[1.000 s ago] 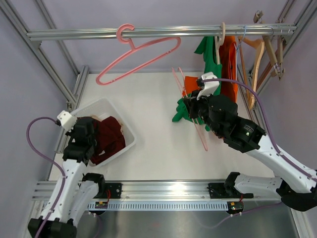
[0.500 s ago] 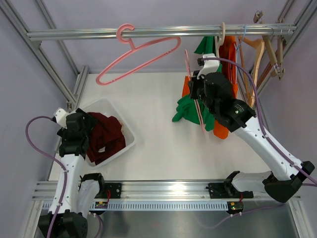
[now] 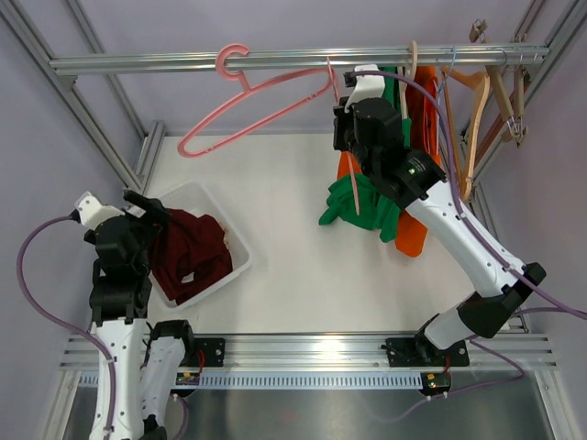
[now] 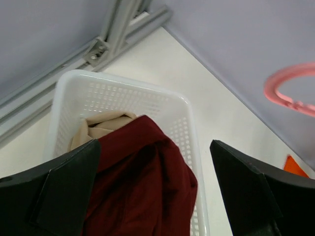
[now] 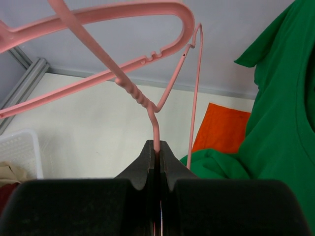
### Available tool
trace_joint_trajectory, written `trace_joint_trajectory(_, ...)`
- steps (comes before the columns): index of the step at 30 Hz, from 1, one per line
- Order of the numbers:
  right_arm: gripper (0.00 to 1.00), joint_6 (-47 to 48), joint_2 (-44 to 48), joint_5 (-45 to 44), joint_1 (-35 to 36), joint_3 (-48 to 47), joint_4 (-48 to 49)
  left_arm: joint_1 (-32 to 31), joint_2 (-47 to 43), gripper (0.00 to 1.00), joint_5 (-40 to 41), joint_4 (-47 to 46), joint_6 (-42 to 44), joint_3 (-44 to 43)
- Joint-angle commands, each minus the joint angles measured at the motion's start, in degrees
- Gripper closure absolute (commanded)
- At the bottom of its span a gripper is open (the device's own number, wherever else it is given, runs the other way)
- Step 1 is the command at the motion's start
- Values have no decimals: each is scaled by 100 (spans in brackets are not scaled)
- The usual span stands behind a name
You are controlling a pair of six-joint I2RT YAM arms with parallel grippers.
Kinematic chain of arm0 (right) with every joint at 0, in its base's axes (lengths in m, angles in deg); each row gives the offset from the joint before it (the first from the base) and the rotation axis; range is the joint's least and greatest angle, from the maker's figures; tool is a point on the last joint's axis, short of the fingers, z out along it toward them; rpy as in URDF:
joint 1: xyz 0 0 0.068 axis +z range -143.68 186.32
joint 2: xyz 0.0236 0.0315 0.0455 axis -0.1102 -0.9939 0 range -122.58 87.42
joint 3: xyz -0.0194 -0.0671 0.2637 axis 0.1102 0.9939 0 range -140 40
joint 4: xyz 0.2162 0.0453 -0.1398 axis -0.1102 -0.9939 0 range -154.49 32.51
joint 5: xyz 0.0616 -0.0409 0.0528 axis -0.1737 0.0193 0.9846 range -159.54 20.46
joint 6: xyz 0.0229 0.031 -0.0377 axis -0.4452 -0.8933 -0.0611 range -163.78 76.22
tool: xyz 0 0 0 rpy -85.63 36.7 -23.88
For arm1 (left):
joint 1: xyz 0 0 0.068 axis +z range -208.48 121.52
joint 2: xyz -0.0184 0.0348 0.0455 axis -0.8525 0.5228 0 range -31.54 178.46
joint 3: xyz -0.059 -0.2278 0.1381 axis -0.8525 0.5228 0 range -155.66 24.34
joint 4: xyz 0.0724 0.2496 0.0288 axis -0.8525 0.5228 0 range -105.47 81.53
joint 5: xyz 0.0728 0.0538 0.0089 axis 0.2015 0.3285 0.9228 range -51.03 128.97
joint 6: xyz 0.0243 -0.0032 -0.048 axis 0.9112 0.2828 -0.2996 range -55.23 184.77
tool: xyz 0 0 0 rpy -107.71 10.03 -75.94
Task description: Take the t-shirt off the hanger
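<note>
Far below the left end of the rail (image 3: 303,58), your left hand (image 4: 155,162) hangs with its fingers spread and nothing between them. It sits right over the white basket (image 4: 123,79) on the table (image 3: 275,266). The maroon t-shirt (image 3: 188,252) lies bunched in that basket on top of a beige cloth (image 4: 106,125), so it looks to be off its hanger. If you lower that hand carelessly, a finger could snag a fold and drag the shirt over the rim.

Hooked on the rail nearer its middle is the thick pink hanger (image 5: 129,9). Just below the rail and crowding that hanger, your right hand (image 5: 156,147) is pressed shut on the thin wire hanger (image 5: 139,97), pinching it by the wire at its twisted neck. The wire hanger looks bare. The grip is only on a narrow round wire, so the hanger may swivel or slip as you move it. Its frame crosses the thick hanger in the wrist view, so a sideways move could tangle the two or knock the thick one off the rail.

Further right under the rail, the green shirt (image 5: 280,98) and the orange garment (image 5: 221,125) hang just beside the wire frame. Swing that way and a corner of the frame could catch the cloth and pull it down.
</note>
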Motion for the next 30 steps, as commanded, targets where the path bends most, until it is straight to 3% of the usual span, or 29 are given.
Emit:
trace_joint_trajectory(1,100,124,-221,52,-50,-522,248,-356,-287,1,-1124,-249,416,-278)
trace_joint_trajectory(7,100,-26,-986,150,2,-1400,222,-1447,-488,1,-2488,-205,1147,-675)
trace_joint_trajectory(9,100,-35,-1284,115,55,-1751,169,-1562,-594,1,-3074,-170,1113,-552)
trace_joint_trajectory(14,100,44,-2005,-78,275,-2544,-59,-1703,-568,1,-3657,-178,955,-315)
trace_joint_trajectory(23,100,-78,-3033,0,547,-3792,-288,-2142,-744,1,-3843,-327,1086,177)
trace_joint_trajectory(30,100,-193,-3272,-132,679,-3863,-104,-2300,-797,1,-3869,-380,1033,222)
